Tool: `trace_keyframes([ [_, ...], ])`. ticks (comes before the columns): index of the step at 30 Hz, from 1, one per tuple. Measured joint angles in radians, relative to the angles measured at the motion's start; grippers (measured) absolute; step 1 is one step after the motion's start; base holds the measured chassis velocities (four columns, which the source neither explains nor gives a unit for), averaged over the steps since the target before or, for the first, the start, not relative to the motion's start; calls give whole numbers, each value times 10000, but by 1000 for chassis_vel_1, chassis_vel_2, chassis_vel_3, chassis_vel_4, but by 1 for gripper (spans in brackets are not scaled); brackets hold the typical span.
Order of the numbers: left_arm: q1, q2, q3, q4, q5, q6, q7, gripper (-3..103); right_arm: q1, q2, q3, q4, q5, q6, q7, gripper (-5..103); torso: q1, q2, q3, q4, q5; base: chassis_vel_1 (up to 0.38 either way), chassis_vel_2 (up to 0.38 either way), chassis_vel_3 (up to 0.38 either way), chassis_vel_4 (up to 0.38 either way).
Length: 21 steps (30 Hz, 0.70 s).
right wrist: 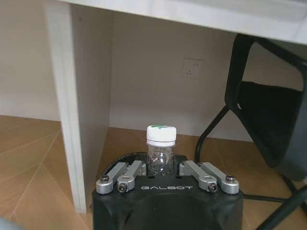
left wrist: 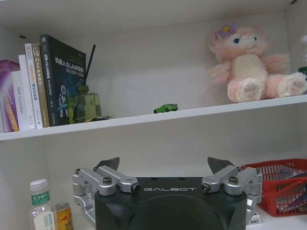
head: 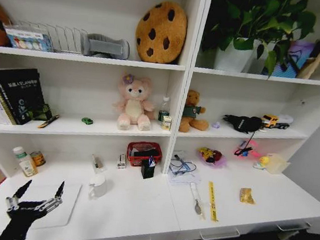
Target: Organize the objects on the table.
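The white table [head: 139,209] carries scattered objects: a slim silver laptop [head: 62,204], a white mug [head: 98,186], a red basket [head: 144,151], a black pen cup [head: 148,168], a yellow ruler [head: 213,200] and a yellow packet [head: 247,195]. A tiny green toy car [head: 87,121] [left wrist: 165,108] and a pen [head: 48,121] lie on the shelf above. My left gripper [head: 43,188] [left wrist: 165,165] hovers open over the laptop's left part, holding nothing. My right gripper [right wrist: 160,167] hangs below the desktop, shut on a clear bottle [right wrist: 160,143] with a white cap.
Books [head: 14,93], a pink plush bear [head: 133,103] and a brown bear [head: 192,112] fill the shelf. A small bottle and a can stand at the desk's back left. Beside the right gripper are the desk's side panel [right wrist: 79,105] and a black chair [right wrist: 268,105].
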Motion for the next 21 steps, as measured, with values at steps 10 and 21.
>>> trace_keyframes([
  [10,0,0,0,0,0,0,-2,100,2357,92,5,-1580,-314,-803,-188,25,0,-1,0,9,2,0,0,0,0],
  [21,0,0,0,0,0,0,0,100,3560,288,18,-3219,-1271,-739,-87,25,0,0,0,5,2,0,0,0,0],
])
